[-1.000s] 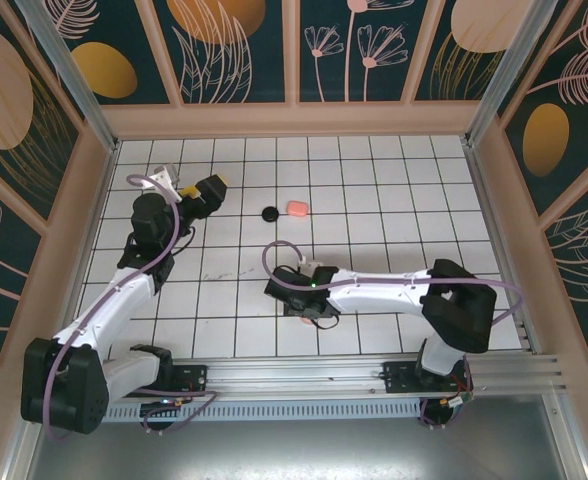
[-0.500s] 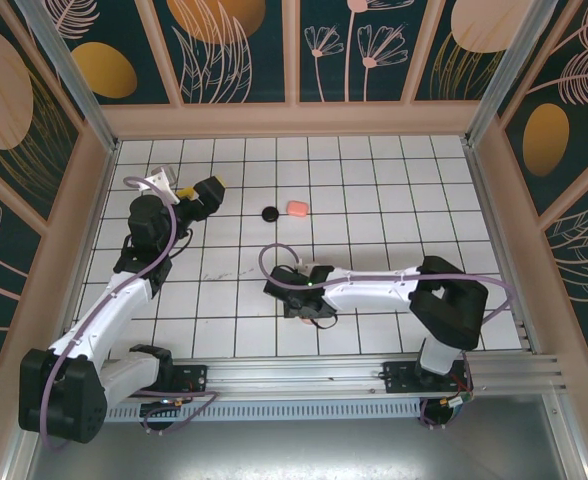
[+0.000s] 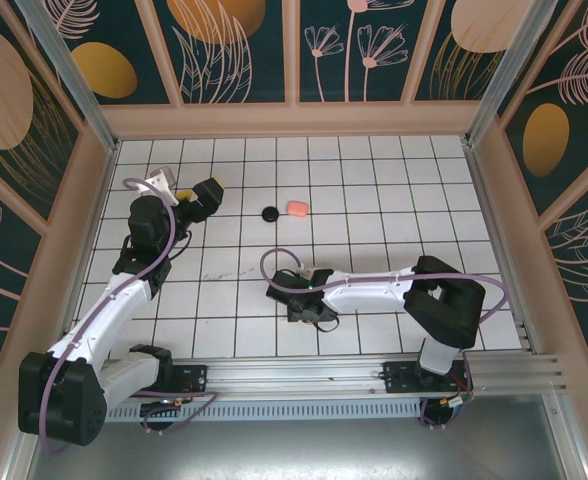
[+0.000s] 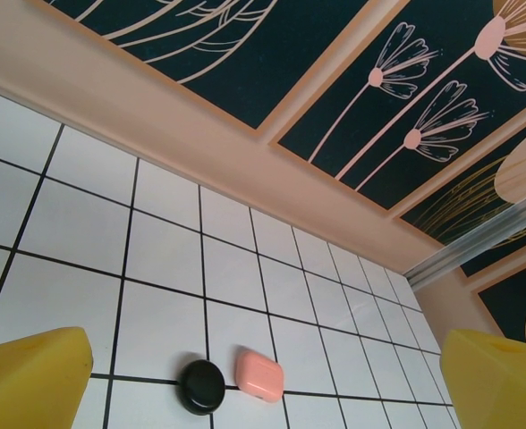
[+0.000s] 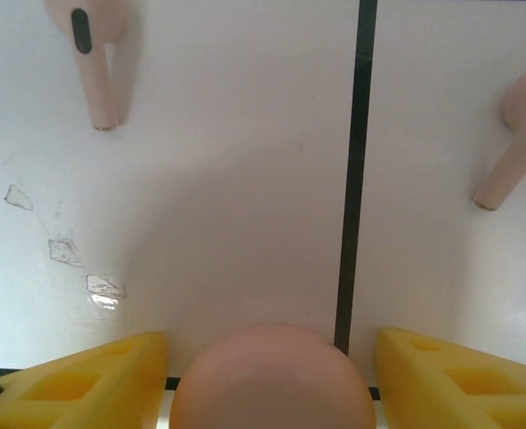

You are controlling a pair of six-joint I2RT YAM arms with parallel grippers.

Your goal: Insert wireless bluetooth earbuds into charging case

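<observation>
Two pale peach earbuds lie on the white tiles in the right wrist view, one at the upper left (image 5: 93,54) and one at the right edge (image 5: 513,152). A rounded peach charging case (image 5: 272,384) sits between the yellow fingers of my right gripper (image 5: 270,347), which are still closing in on both of its sides. From above, the right gripper (image 3: 309,305) is low over the tiles near the front centre. My left gripper (image 3: 206,195) hovers wide open at the back left, holding nothing.
A black round case (image 4: 201,386) and a pink case (image 4: 259,375) lie side by side on the tiles ahead of the left gripper (image 4: 265,362), seen from above as the black case (image 3: 270,213) and the pink case (image 3: 296,209). Peach walls enclose the tiled floor (image 3: 394,190).
The right arm's elbow has drawn in to the left and its jaws have narrowed around the peach case. The left arm has barely shifted.
</observation>
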